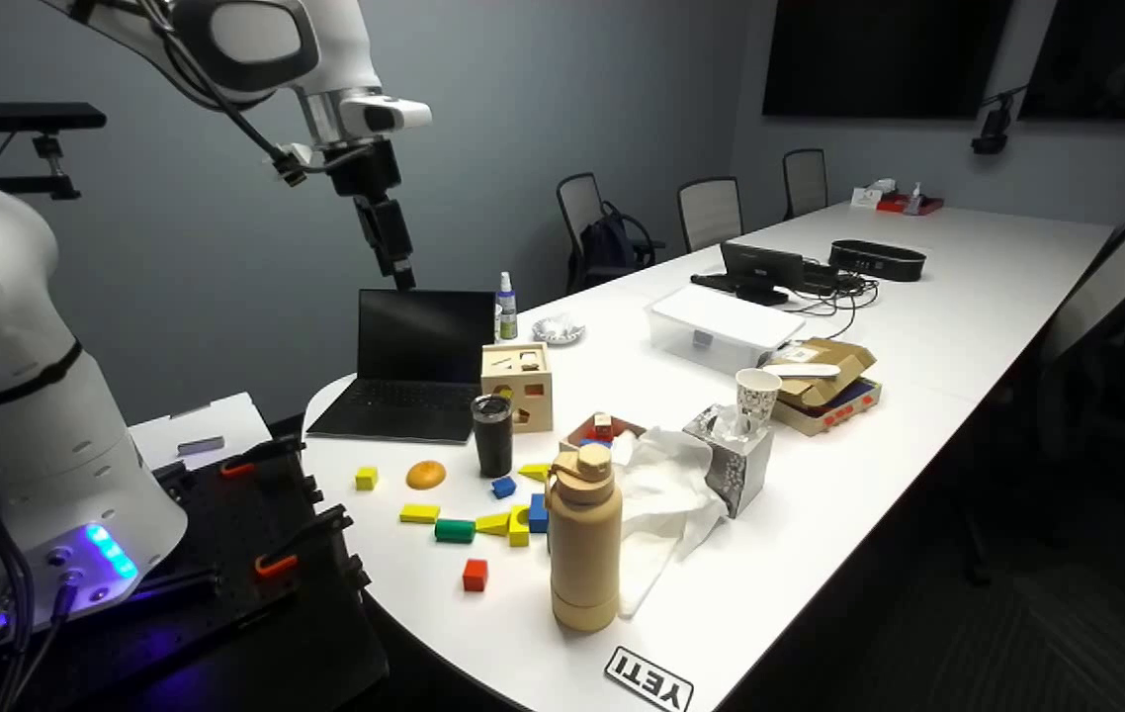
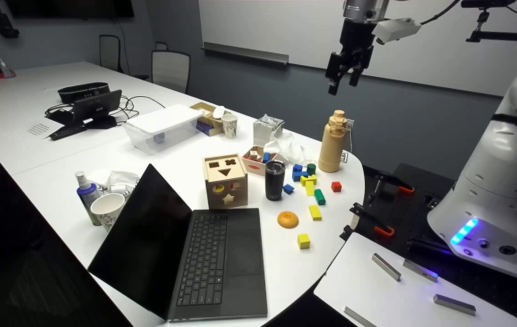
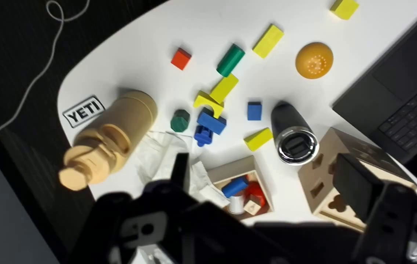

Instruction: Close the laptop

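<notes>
The laptop (image 2: 177, 243) stands open; approach is presumably the current step. The gripper (image 2: 343, 84), fingers (image 3: 357, 187) spread, must next reach behind the screen (image 2: 147, 245) and fold it down.

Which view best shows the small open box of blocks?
The wrist view: it looks down into the open box, showing the blocks inside, though one corner is covered. Both exterior views catch it at a shallower angle, partly hidden, by the tan bottle or the black tumbler.
</notes>
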Controlling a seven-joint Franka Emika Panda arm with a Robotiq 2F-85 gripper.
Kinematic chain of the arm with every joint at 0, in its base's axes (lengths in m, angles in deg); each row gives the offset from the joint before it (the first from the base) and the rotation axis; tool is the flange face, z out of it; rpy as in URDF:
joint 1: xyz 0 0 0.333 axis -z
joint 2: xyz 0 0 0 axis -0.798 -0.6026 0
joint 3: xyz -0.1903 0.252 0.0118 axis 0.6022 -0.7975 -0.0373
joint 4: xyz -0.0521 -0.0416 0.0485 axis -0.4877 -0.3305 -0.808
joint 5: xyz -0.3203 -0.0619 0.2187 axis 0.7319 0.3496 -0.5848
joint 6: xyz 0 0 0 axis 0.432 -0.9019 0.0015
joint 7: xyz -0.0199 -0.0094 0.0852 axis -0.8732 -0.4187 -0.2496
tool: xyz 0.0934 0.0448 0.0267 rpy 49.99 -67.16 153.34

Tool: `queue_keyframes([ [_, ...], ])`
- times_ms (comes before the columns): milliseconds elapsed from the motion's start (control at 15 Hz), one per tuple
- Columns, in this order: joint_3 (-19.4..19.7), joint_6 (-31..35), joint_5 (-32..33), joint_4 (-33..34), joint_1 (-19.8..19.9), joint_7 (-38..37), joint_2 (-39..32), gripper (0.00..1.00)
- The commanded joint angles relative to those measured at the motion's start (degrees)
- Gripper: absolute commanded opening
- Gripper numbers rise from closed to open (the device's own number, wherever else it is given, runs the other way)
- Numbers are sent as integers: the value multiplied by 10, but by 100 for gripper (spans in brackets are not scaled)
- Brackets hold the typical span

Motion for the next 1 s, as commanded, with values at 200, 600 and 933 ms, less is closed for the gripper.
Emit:
queue_keyframes([
  [200, -76, 116, -26, 109, -91, -8, -225, 100],
  [600, -102, 147, -3, 271, -138, 4, -441, 100],
  [933, -98, 132, 13, 409, -184, 19, -581, 100],
])
